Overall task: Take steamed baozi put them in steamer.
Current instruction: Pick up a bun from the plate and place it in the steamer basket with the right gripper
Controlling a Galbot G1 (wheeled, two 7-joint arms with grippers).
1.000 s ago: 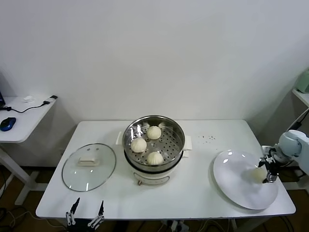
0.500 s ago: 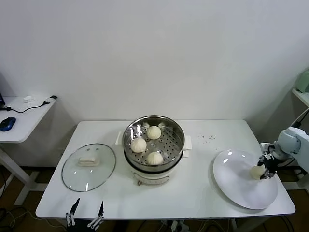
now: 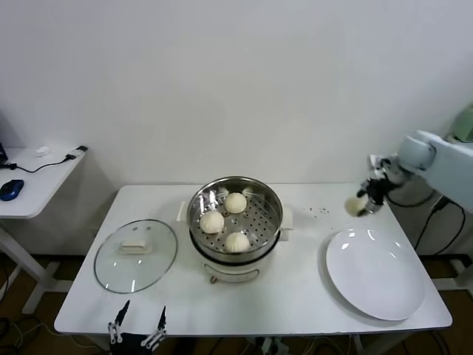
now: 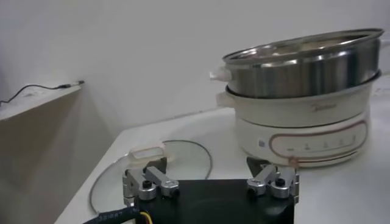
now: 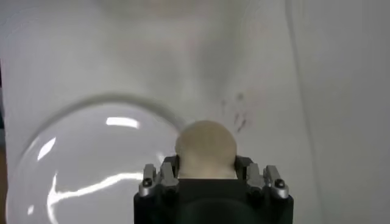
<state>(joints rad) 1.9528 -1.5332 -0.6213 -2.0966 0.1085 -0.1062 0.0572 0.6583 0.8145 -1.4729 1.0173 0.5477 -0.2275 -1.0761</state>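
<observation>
Lifting my right gripper (image 3: 367, 200) off the plate (image 3: 375, 275), I carried the fourth baozi (image 3: 355, 205) up, clenched between my fingers, above the plate's far rim and right of the steamer (image 3: 235, 222). The bun was round, with no long axis. My left gripper (image 3: 137, 330) hung released, near the lid (image 3: 136, 254).

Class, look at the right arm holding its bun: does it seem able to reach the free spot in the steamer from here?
Probably yes. The right gripper, shut on a baozi, hangs above the table past the plate. The steamer is uncovered, its glass lid lying aside, and nothing stands between.
</observation>
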